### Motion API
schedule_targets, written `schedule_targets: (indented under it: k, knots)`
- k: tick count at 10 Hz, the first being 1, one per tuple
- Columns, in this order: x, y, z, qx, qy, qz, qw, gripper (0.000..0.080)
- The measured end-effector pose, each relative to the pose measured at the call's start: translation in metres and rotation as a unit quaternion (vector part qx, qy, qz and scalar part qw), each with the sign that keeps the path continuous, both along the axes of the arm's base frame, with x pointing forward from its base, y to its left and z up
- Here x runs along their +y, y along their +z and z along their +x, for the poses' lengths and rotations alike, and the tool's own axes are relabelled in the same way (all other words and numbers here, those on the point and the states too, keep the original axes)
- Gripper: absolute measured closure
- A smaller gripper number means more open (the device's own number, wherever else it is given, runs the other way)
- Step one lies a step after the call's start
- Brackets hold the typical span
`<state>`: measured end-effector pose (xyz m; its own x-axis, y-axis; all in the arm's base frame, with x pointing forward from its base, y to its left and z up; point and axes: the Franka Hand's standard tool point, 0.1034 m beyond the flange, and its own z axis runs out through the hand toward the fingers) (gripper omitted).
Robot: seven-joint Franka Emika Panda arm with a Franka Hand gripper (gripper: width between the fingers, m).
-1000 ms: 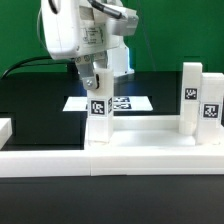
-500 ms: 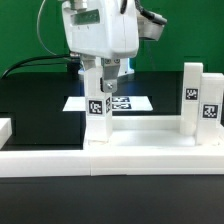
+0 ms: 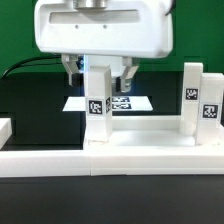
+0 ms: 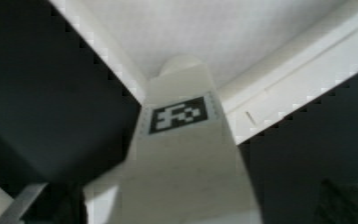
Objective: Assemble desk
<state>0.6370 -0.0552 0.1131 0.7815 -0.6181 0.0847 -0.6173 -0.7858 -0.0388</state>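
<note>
The desk top (image 3: 140, 142), a white tray with a raised rim, lies on the black table. One square white leg (image 3: 97, 105) with a tag stands upright in its corner at the exterior view's left. Two more tagged legs (image 3: 190, 95) (image 3: 211, 108) stand at the right end. My gripper (image 3: 98, 72) hangs over the left leg, open, with one finger (image 3: 70, 70) on each side of the post and a gap between each finger and it. In the wrist view the tagged leg (image 4: 181, 120) rises from the desk top (image 4: 229, 40) between the dark fingers (image 4: 25, 205).
A long white rail (image 3: 110, 166) runs along the front of the table. A short white piece (image 3: 5, 128) sits at the exterior view's left edge. The marker board (image 3: 135, 102) lies flat behind the left leg.
The hand has turned about the leg until its broad side faces the exterior camera. Its jaws have opened wide and let go of the leg, which stays upright.
</note>
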Motion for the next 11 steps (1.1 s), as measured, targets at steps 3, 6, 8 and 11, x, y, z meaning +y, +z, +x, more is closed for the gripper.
schedule_targets:
  k: [3, 6, 8, 11]
  knots:
    - [-0.0001, -0.0001, 0.0, -0.001, -0.037, 0.003, 0.999, 0.0421]
    - [-0.0016, -0.0008, -0.0007, -0.003, -0.166, 0.014, 0.986, 0.0511]
    - [-0.0048, -0.0014, -0.0022, -0.003, -0.313, 0.028, 0.949, 0.0511]
    - [-0.0008, -0.0026, -0.0059, 0.004, -0.541, 0.102, 0.835, 0.0511]
